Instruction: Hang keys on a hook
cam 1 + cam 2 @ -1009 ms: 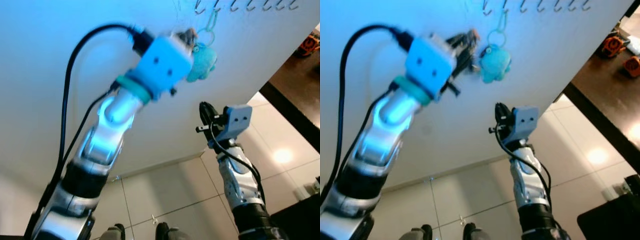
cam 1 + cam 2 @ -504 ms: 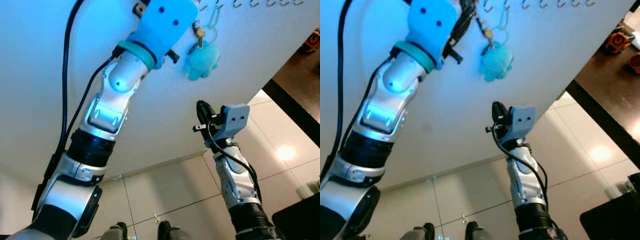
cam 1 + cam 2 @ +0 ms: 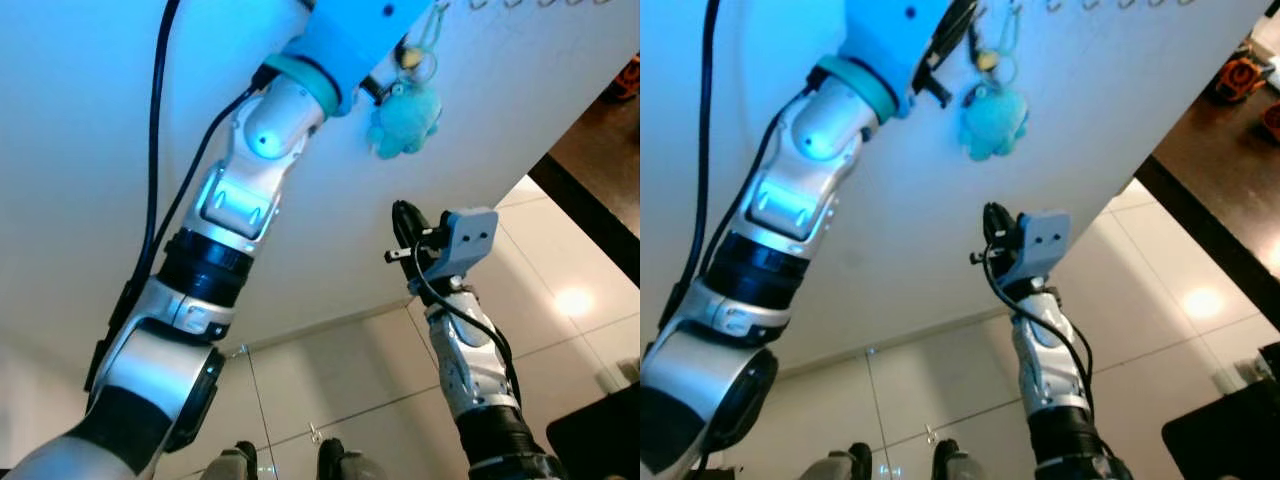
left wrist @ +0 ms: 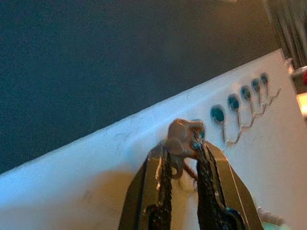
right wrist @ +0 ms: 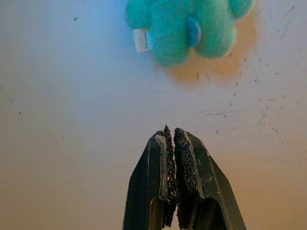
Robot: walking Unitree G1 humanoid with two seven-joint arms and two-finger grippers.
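Left arm raised to the white wall, keys gripped near the hooks.
Left gripper [image 4: 182, 143] clenched on the metal keys [image 4: 184, 136] beside the row of small wire hooks [image 4: 240, 112]; fuzzy teal plush keychain [image 3: 404, 117] dangles below; right gripper [image 5: 173, 139] closed, empty, lower.

White wall [image 3: 80, 150], row of hooks [image 4: 240, 112] at its 12 o'clock edge, a teal plush [image 3: 992, 118] hanging against it

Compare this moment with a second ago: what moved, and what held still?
The left pincer rose toward the hooks, shut on the keys; the turquoise plush charm dangles below. The right pincer stayed shut and low.
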